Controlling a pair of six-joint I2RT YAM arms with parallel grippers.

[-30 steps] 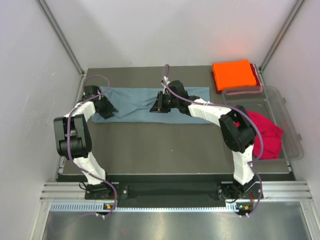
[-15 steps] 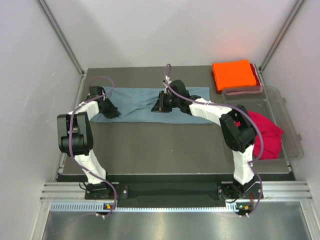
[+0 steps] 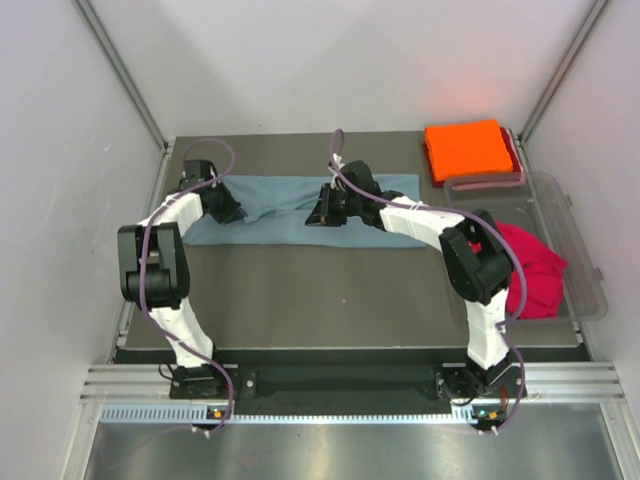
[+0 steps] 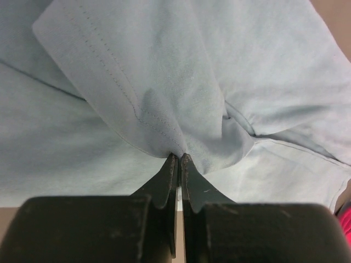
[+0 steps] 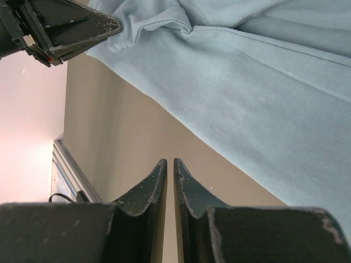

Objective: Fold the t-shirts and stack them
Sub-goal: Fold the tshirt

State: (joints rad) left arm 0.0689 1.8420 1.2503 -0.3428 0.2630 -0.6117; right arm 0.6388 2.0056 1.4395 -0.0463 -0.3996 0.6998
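Note:
A grey-blue t-shirt (image 3: 270, 225) lies as a long strip across the far side of the table. My left gripper (image 3: 232, 212) sits at its left end, shut on a bunched fold of the cloth (image 4: 164, 82), pinched right at the tips (image 4: 179, 156). Over the strip's middle, my right gripper (image 3: 314, 214) is shut with nothing between its tips (image 5: 170, 162); the shirt's edge (image 5: 263, 82) runs beside it. An orange t-shirt (image 3: 465, 148) lies folded at the back right. A red t-shirt (image 3: 530, 265) lies crumpled in the tub.
The clear plastic tub (image 3: 578, 250) stands along the table's right edge. Grey walls close in the table on the left, back and right. The dark tabletop (image 3: 320, 300) stretches between the shirt and the arm bases.
My left gripper has closed on the shirt's left end and moved a little right and away, drawing the cloth with it. The right arm has stayed still.

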